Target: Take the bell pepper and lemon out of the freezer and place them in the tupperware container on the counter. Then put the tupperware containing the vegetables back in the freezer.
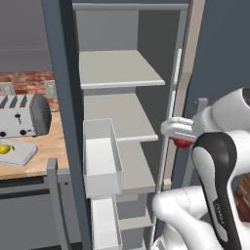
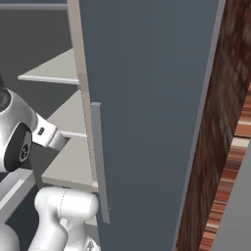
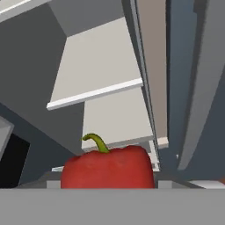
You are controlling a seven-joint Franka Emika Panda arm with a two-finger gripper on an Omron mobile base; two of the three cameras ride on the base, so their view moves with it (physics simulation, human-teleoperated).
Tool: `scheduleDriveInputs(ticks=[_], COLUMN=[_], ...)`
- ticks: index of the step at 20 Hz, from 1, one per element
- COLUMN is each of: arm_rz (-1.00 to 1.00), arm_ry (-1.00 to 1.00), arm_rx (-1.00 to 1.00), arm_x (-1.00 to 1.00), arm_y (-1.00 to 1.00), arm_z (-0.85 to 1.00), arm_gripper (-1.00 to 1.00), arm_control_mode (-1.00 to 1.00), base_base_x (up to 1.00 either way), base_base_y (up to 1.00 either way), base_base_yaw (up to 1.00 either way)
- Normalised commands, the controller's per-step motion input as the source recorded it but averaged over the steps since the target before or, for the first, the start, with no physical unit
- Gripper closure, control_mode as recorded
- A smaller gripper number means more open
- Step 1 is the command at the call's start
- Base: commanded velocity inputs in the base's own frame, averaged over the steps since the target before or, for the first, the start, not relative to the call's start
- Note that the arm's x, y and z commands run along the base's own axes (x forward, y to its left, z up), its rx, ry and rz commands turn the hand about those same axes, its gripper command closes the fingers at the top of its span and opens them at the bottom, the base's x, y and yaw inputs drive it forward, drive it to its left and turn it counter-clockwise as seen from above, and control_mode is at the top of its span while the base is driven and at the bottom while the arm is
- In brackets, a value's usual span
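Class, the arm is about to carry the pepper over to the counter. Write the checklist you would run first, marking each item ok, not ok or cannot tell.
1. Bell pepper in the gripper: ok. In the hand view it sits right at the fingers; in the left base view red shows under the hand.
2. Grip firm enough: cannot tell; the finger contact is hidden.
3. Pepper out of the freezer: ok, the hand is at the door edge, outside the shelves.
4. Tupperware container on the counter: ok.
5. Room in the container: ok; the lemon takes only one end.
6. Path past the pulled-out drawer: cannot tell.
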Motion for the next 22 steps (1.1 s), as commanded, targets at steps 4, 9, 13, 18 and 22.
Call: scheduleDriveInputs(ticks=[4, 9, 13, 18, 22], arm_rz=[0.01, 0.00, 0.00, 0.00, 0.00], arm_ry=[0.00, 0.00, 0.00, 0.00, 0.00], arm_rx=[0.00, 0.00, 0.00, 0.00, 0.00], arm_x=[-0.35, -0.32, 0.00, 0.00, 0.00], arm_y=[-0.36, -0.06, 0.00, 0.00, 0.00], arm_z=[-0.24, -0.08, 0.00, 0.00, 0.00], arm_gripper=[1.00, 1.00, 1.00, 1.00, 1.00], arm_control_mode=[-1.00, 1.00, 1.00, 1.00, 1.00], base_base_x=[0.00, -0.35, -1.00, -1.00, -0.99], base_base_y=[0.00, 0.00, 0.00, 0.20, 0.81], base_base_yaw=[0.00, 0.00, 0.00, -0.05, -0.07])
